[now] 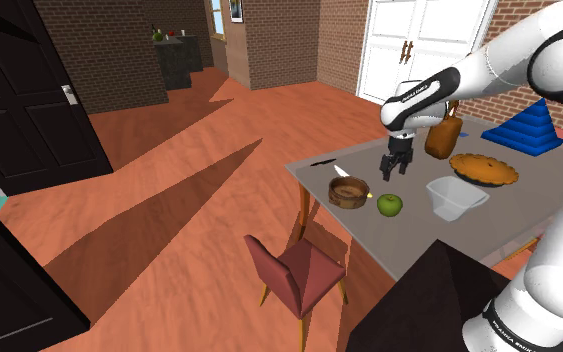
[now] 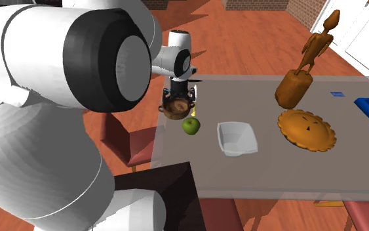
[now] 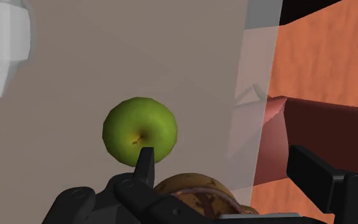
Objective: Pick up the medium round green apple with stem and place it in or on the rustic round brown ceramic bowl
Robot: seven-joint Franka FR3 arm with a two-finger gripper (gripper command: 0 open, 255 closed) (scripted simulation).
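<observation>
One arm (image 1: 459, 75), out from stand (image 1: 409, 310) at shoulder view's lower right, reaching over grey table (image 1: 409, 240). Closest to stand on table: white tub (image 1: 456, 197), upright, between apple and pie. Just beside tub, toward shoulder view's left: green apple (image 1: 389, 205), resting on table near the front edge, dimple up, clear of tub and bowl. Next in same direction: brown bowl (image 1: 348, 190), round, upright, near table corner, close to apple but apart. Above table, a little beyond apple and bowl in shoulder view: gripper (image 1: 396, 172), pointing down, fingers (image 3: 147, 167) spread wide, clamping nothing. In second exterior view, gripper right over bowl. In wrist view, apple just past one fingertip, not between the pair; bowl rim low between them. Cannot tell height of gripper over bowl. Off table edge beside bowl: red chair (image 1: 294, 270) on orange floor (image 1: 269, 110). Farther back on table: pie (image 1: 483, 170) with crimped crust, then brown figure (image 1: 444, 135) behind gripper, partly hidden by arm in shoulder view. Farther still: blue stepped pyramid (image 1: 529, 128) at table's far end, small flat blue item (image 2: 337, 94) near it. Beyond table: white double doors (image 1: 419, 45), brick walls (image 1: 279, 35), black door (image 1: 19, 90) at shoulder view's left.
</observation>
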